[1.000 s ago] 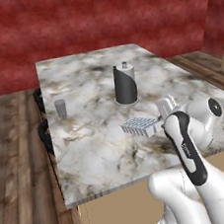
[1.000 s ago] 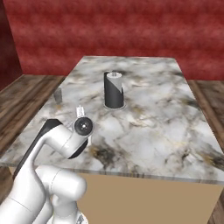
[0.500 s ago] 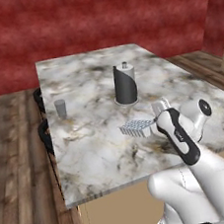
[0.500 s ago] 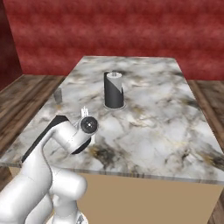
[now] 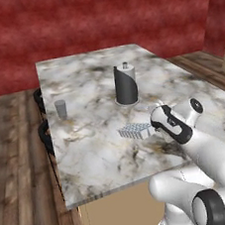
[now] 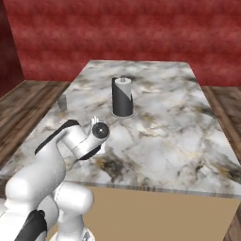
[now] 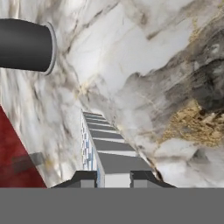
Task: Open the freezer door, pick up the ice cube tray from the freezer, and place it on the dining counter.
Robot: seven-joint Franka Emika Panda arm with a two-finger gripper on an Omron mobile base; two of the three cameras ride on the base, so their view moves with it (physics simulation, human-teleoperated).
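Observation:
The ice cube tray (image 5: 135,130), white with a grid of pale blue cells, lies level and low over the dining counter (image 5: 89,152) near its front, slightly left of the middle. I cannot tell whether it touches the marble. My gripper (image 5: 153,129) is shut on the tray's right end, the white hand reaching in from the right. In the hand view the tray (image 7: 109,148) runs away from my gripper (image 7: 113,177), one dark fingertip on each side of it, with veined marble (image 7: 144,52) beneath. From the right base view my hand (image 6: 96,134) covers the tray. The freezer and the freezer door are out of view.
A dark paper-towel holder (image 5: 125,84) (image 6: 122,97) (image 7: 24,46) stands upright mid-counter, just behind the tray. A small grey cup (image 5: 60,109) (image 6: 62,103) sits toward the left edge. Black stools (image 5: 44,135) line the counter's left side. Wooden floor and a red wall surround it.
The arm has folded lower and the hand has dropped toward the counter. The tray has sunk slightly with it. The grip is unchanged.

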